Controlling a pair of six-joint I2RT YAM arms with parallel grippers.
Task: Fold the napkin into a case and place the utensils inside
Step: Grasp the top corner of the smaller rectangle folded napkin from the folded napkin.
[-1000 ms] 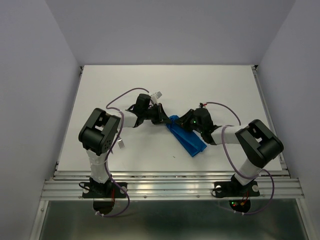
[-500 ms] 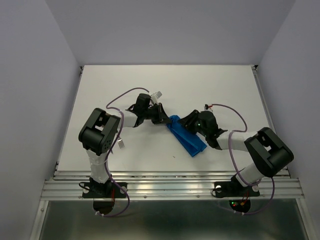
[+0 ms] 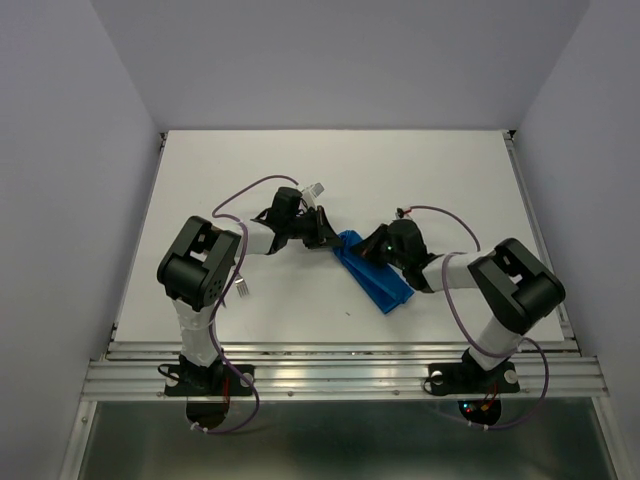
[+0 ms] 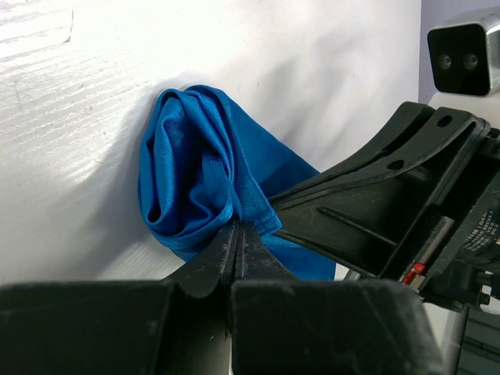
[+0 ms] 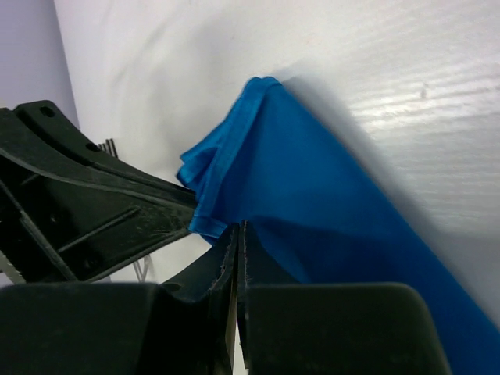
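Note:
The bright blue napkin lies on the white table as a narrow folded strip running from upper left to lower right. Both grippers meet at its upper end. My left gripper comes from the left, and its jaws are shut on the hem below a bunched fold of the napkin. My right gripper comes from the right, and its jaws are shut on the napkin at the hemmed corner. A fork lies beside my left arm.
Each wrist view shows the other gripper's black body a finger's width away. Purple cables loop above both arms. Grey walls close off the table at the back and sides.
The right arm swung its elbow out to the right, opened its jaws, then came back and shut them at the napkin's upper end. Left arm and napkin have stayed put.

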